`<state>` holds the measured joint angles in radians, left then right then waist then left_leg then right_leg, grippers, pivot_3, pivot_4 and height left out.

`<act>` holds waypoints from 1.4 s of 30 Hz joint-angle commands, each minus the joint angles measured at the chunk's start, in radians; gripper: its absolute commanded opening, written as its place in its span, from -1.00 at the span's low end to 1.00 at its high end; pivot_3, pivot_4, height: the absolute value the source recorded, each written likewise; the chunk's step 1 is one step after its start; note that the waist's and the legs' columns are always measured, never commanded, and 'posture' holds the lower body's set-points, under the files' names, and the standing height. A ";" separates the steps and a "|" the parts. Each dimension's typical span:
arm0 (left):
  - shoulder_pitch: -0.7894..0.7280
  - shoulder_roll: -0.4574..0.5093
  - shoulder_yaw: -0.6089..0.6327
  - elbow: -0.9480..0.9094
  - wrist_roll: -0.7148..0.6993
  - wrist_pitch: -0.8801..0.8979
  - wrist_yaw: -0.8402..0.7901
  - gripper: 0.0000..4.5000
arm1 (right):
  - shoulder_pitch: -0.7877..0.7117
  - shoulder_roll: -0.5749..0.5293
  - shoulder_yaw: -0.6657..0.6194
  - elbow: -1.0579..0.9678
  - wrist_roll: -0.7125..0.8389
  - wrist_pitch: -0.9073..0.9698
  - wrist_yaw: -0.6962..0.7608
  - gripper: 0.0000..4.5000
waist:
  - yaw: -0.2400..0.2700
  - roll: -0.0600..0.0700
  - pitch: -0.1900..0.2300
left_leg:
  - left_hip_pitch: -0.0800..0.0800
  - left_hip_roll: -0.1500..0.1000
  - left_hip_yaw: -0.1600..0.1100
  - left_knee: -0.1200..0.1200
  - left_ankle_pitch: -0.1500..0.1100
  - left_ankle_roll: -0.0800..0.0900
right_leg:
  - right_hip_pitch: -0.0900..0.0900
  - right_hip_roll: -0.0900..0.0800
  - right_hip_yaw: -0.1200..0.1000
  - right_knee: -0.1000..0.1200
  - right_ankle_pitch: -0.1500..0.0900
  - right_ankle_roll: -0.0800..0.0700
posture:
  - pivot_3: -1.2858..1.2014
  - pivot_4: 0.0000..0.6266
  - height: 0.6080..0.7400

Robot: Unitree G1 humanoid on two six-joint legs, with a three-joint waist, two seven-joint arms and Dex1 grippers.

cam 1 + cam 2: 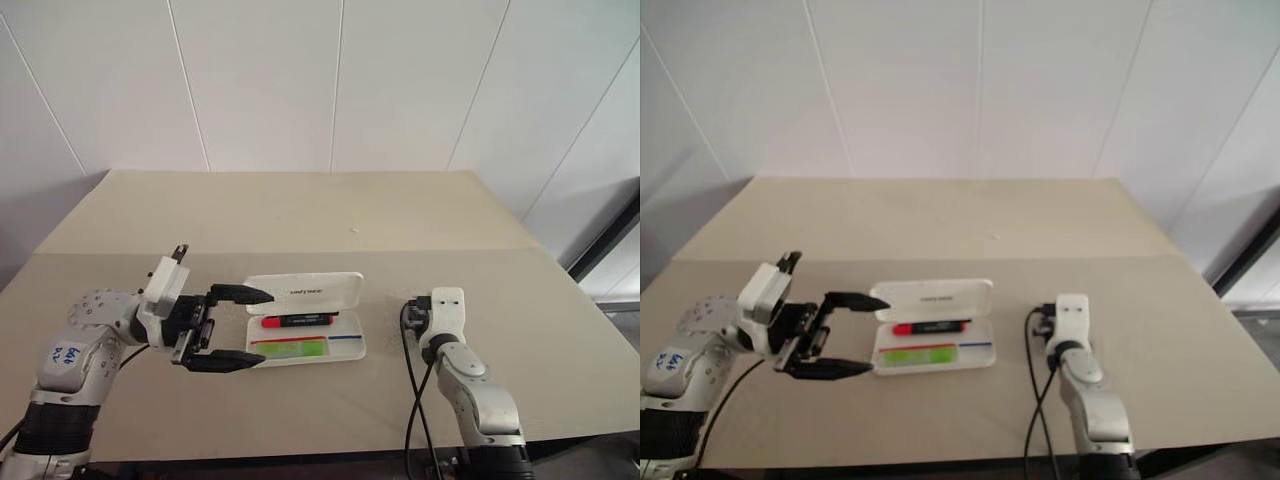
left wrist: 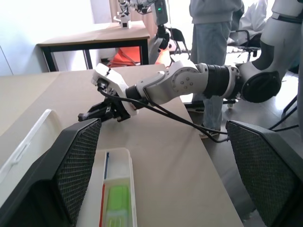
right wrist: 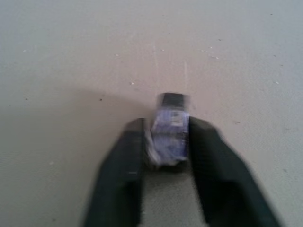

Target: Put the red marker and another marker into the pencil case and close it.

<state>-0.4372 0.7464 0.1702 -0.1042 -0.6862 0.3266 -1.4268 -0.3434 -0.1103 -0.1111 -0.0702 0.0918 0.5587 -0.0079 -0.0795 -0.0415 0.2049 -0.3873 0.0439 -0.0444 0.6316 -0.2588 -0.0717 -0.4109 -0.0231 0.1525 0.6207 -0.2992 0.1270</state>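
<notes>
Both markers in the open pencil case; lid not yet shut.

The pencil case (image 1: 305, 335) lies open mid-table (image 1: 300, 215), lid tipped back away from the robot. The red marker (image 1: 298, 321) lies in the tray's far part, the green highlighter (image 1: 294, 349) in its near part beside the red and blue stripe. Left gripper (image 1: 232, 327) hovers at the case's left end, fingers spread wide, one by the lid and one by the tray, probably lined up to fold the lid down. Right gripper (image 3: 163, 137) rests well to the right, pinched on a small dark block.
</notes>
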 commanded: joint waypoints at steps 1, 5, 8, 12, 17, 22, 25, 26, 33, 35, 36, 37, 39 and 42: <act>-0.002 0.009 0.019 -0.004 -0.016 -0.011 -0.007 1.00 | 0.023 -0.035 -0.022 0.003 -0.026 0.009 -0.016 -0.48 | 0.000 0.000 0.000 | 0.000 0.000 0.000 0.000 0.000 0.000 | 0.000 0.000 0.000 0.000 0.000 0.000 | 0.03 -0.52 1.00; -0.003 0.006 0.021 0.000 -0.019 -0.011 -0.010 1.00 | 0.017 -0.081 -0.003 -0.023 -0.002 -0.010 0.059 -0.48 | 0.000 0.000 0.000 | 0.000 0.000 0.000 -0.001 0.000 0.000 | 0.000 0.000 0.000 0.000 0.000 0.001 | 0.03 -0.52 1.00; 0.006 0.004 0.031 0.004 -0.038 -0.005 -0.024 1.00 | 0.018 -0.147 0.029 -0.091 0.051 -0.029 0.202 -0.48 | -0.004 0.000 0.000 | 0.000 0.000 0.000 -0.003 0.000 0.000 | -0.001 0.000 0.000 0.000 0.001 0.003 | 0.03 -0.52 1.00; 0.021 0.009 0.043 0.018 -0.056 -0.003 -0.053 1.00 | 0.014 -0.264 0.051 -0.185 0.138 -0.031 0.415 -0.48 | -0.010 0.002 0.001 | 0.000 0.000 0.000 -0.004 -0.001 0.001 | -0.003 0.000 -0.001 0.000 0.005 0.012 | 0.03 -0.52 1.00; 0.048 0.012 0.057 0.040 -0.067 -0.003 -0.080 1.00 | -0.029 -0.410 0.092 -0.232 0.226 -0.033 0.669 -0.48 | -0.007 0.002 0.001 | 0.000 0.003 0.000 -0.004 -0.003 0.003 | -0.003 0.004 -0.001 0.001 0.004 0.011 | 0.03 -0.52 1.00; 0.096 0.020 0.076 0.057 -0.046 -0.038 -0.103 1.00 | -0.121 -0.508 0.177 -0.225 0.287 -0.009 0.880 -0.48 | -0.008 0.002 0.001 | 0.000 0.003 0.000 -0.004 -0.004 0.003 | -0.003 0.003 -0.001 0.000 0.004 0.011 | 0.03 -0.52 1.00; 0.118 0.022 0.097 0.072 -0.052 -0.063 -0.113 1.00 | -0.216 -0.515 0.247 -0.174 0.292 -0.031 0.996 -0.48 | -0.008 0.002 0.001 | 0.000 0.003 0.000 -0.003 -0.004 0.003 | -0.003 0.003 -0.001 0.000 0.004 0.011 | 0.03 -0.52 1.00; 0.124 0.024 0.101 0.080 -0.050 -0.072 -0.116 1.00 | -0.240 -0.513 0.268 -0.155 0.290 -0.040 1.029 -0.48 | -0.007 0.002 0.001 | 0.000 0.004 0.000 -0.003 -0.004 0.003 | -0.003 0.003 -0.001 0.000 0.003 0.010 | 0.03 -0.52 1.00; 0.154 0.049 0.128 0.127 -0.033 -0.138 -0.124 1.00 | -0.324 -0.499 0.360 -0.028 0.266 -0.105 1.197 -0.48 | -0.003 0.002 0.002 | -0.001 0.004 0.000 -0.003 -0.005 0.002 | -0.003 0.002 -0.004 0.000 0.003 0.010 | 0.03 -0.52 1.00; 0.169 0.062 0.145 0.137 -0.037 -0.148 -0.127 1.00 | -0.333 -0.504 0.381 0.020 0.244 -0.145 1.236 -0.48 | -0.004 0.002 0.002 | -0.001 0.004 0.000 -0.003 -0.005 0.002 | -0.003 0.001 -0.004 0.000 0.003 0.010 | 0.03 -0.52 1.00; 0.177 0.070 0.154 0.141 -0.041 -0.150 -0.126 1.00 | -0.337 -0.504 0.389 0.041 0.234 -0.161 1.249 -0.48 | -0.005 0.002 0.002 | -0.001 0.004 0.000 -0.003 -0.005 0.002 | -0.003 0.001 -0.004 0.000 0.003 0.009 | 0.03 -0.52 1.00; 0.184 0.077 0.164 0.146 -0.044 -0.153 -0.126 1.00 | -0.340 -0.503 0.395 0.062 0.224 -0.178 1.261 -0.48 | -0.006 0.002 0.002 | -0.001 0.004 0.000 -0.003 -0.005 0.002 | -0.004 0.001 -0.004 0.000 0.003 0.009 | 0.03 -0.52 1.00; 0.194 0.090 0.176 0.155 -0.044 -0.159 -0.127 1.00 | -0.347 -0.494 0.402 0.094 0.210 -0.203 1.276 -0.48 | -0.006 0.002 0.002 | -0.001 0.004 0.000 -0.004 -0.005 0.002 | -0.004 0.001 -0.004 0.001 0.002 0.009 | 0.03 -0.52 1.00; 0.207 0.103 0.187 0.160 -0.043 -0.166 -0.129 1.00 | -0.361 -0.472 0.411 0.142 0.187 -0.236 1.289 -0.48 | -0.008 0.003 0.002 | -0.001 0.004 0.000 -0.003 -0.005 0.002 | -0.005 0.001 -0.004 0.001 0.002 0.009 | 0.03 -0.52 1.00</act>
<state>-0.2350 0.8333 0.3288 0.0544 -0.7176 0.1736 -1.5009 -0.6844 -0.5885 0.3053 0.0753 0.2829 0.3521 1.2671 -0.0871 -0.0388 0.2066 -0.3884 0.0475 -0.0442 0.6283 -0.2637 -0.0699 -0.4154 -0.0218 0.1482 0.6223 -0.2970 0.1357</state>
